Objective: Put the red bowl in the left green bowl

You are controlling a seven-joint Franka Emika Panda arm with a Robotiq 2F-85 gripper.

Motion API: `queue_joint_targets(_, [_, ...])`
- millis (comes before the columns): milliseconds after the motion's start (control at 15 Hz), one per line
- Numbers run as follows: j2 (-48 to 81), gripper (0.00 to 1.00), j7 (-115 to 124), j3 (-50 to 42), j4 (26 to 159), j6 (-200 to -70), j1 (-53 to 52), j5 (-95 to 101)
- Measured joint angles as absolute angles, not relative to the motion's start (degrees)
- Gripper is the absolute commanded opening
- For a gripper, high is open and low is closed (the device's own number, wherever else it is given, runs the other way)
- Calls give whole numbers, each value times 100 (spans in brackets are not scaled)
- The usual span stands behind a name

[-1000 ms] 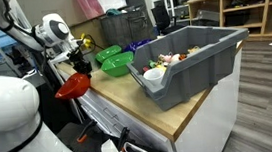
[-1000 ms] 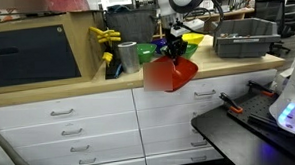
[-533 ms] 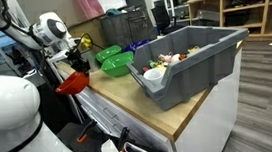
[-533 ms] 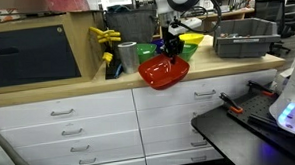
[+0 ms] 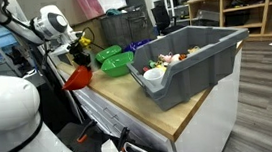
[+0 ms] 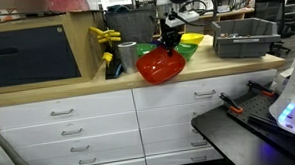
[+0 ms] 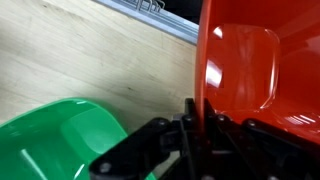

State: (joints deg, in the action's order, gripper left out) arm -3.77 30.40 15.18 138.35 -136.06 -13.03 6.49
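Observation:
My gripper (image 5: 78,59) is shut on the rim of the glossy red bowl (image 5: 77,78), which hangs tilted on its side just above the front edge of the wooden counter; it also shows in an exterior view (image 6: 160,65) and fills the right of the wrist view (image 7: 258,65). In the wrist view my fingers (image 7: 198,125) pinch the red rim. Two green bowls sit behind it: one (image 5: 106,56) farther back and one (image 5: 118,65) nearer the grey bin. In the wrist view a green bowl (image 7: 60,140) lies at lower left.
A large grey bin (image 5: 192,55) full of mixed items fills the counter's near end. A yellow bowl (image 6: 193,38), a metal can (image 6: 127,56) and a yellow tool (image 6: 106,38) stand on the counter (image 6: 78,88). Drawers lie below.
The gripper has lifted the red bowl up and back from below the counter's front edge towards the green bowls; the bowl has tipped further onto its side.

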Motion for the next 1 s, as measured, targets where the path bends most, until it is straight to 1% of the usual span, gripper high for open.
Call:
queue_joint_targets(467, [-647,2,3080,1214,13323,-13603,-1045,198])
queue_joint_targets(933, [-731,2,3202,1143,12953,-13605,-856,70])
queue_joint_targets(1000, [-730,33,3202,1149,12953,-13604,-860,33])
